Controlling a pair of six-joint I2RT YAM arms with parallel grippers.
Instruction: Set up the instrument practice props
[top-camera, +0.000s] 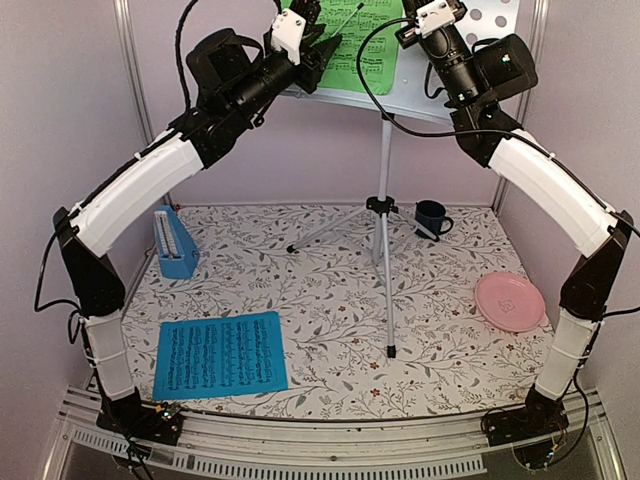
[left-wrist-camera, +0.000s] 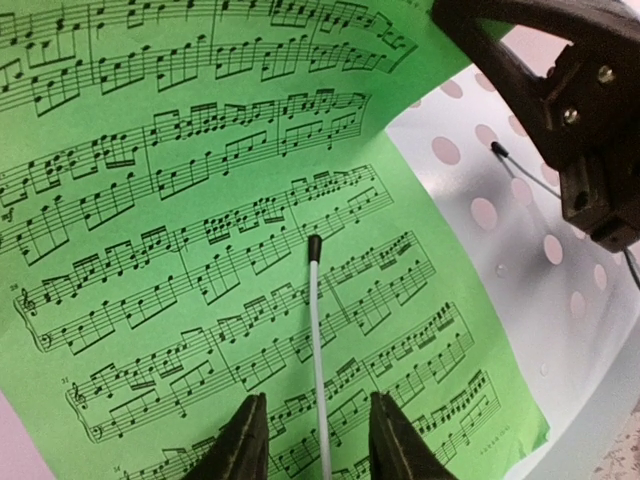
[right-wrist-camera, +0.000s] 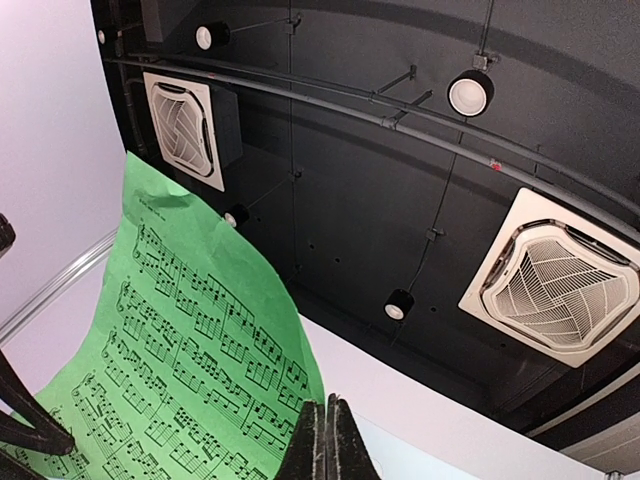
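The silver tripod music stand (top-camera: 384, 170) stands at the back, its perforated desk (top-camera: 440, 95) at the top. The green sheet (top-camera: 365, 60) lies bowed against the desk. My left gripper (top-camera: 328, 48) is open; in the left wrist view (left-wrist-camera: 316, 398) its jaws stand either side of a white retainer wire (left-wrist-camera: 318, 330) lying over the green sheet (left-wrist-camera: 200, 200). My right gripper (top-camera: 403, 33) is shut, seemingly pinching the green sheet's (right-wrist-camera: 170, 380) upper right edge (right-wrist-camera: 330, 400). The blue sheet (top-camera: 220, 355) lies flat at front left. The blue metronome (top-camera: 175, 243) stands at left.
A dark blue mug (top-camera: 432, 217) stands behind the tripod's right leg. A pink plate (top-camera: 509, 301) lies at the right. The tripod legs spread over the table's middle. A metal frame post (top-camera: 130, 60) rises at back left.
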